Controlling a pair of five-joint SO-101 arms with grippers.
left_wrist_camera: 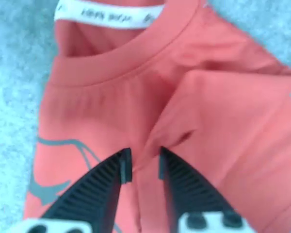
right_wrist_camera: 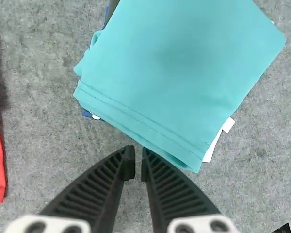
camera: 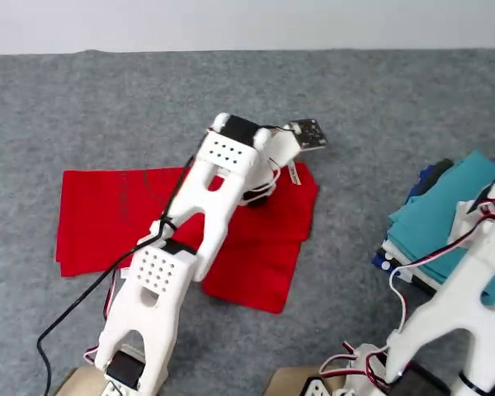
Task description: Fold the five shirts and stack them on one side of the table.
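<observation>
1. Step in hand (my read): folding the red shirt point(camera: 107, 214). It lies flat mid-table point(camera: 355, 99), well apart from the pile on the right side.
2. Pile: teal shirt point(right_wrist_camera: 184, 73) on top, folded, w/ a blue shirt point(right_wrist_camera: 87, 114) edge peeking out under it. Can't tell how many more are below.
3. Red shirt is only partly folded. One side flap is turned in over the front, and the collar point(left_wrist_camera: 111, 63) lies open and flat.
4. Left gripper point(left_wrist_camera: 141, 164) is down on the red shirt, just below the collar. Jaws are opening over a raised ridge of cloth at the flap's edge, not clamped on the fabric.
5. Right gripper point(right_wrist_camera: 137, 162) hangs over the teal shirt's hemmed edge. Jaws are nearly together w/ nothing between.
6. Next move, prob.: carry the edge across to complete the fold. That needs a low, even drag so the layers don't bunch. Risk: only the top layer is caught & the flap slips.
7. After that: halve it lengthwise, then take it to the teal pile.
</observation>
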